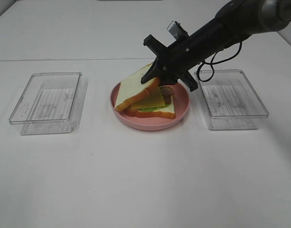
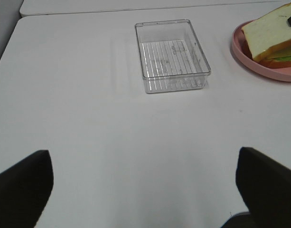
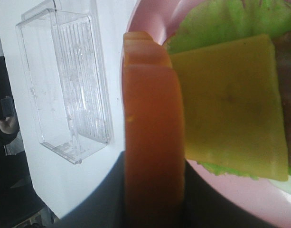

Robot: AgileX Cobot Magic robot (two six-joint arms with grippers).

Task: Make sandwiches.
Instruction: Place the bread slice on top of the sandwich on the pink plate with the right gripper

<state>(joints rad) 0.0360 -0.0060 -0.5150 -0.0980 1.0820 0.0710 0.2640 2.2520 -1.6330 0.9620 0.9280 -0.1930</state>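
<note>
The sandwich stack sits on the round pink plate (image 1: pixel 181 111): a bottom bread slice (image 1: pixel 162 114), green lettuce (image 1: pixel 152 109), brown bacon (image 1: pixel 165 90) and a yellow cheese slice (image 1: pixel 154 99). My right gripper (image 1: pixel 157 76) is shut on the far edge of the top bread slice (image 1: pixel 136 88), which is tilted, its low edge resting on the stack's left side. In the right wrist view the orange crust (image 3: pixel 152 142) sits between the fingers, beside the cheese (image 3: pixel 228 104) and lettuce (image 3: pixel 216 23). My left gripper (image 2: pixel 145 190) is open and empty, over bare table.
A clear plastic tray (image 1: pixel 46 102) stands left of the plate and another (image 1: pixel 230 99) right of it. The left tray also shows in the left wrist view (image 2: pixel 171 54) and the right wrist view (image 3: pixel 64 80). The plate's edge (image 2: pixel 240 47) shows in the left wrist view.
</note>
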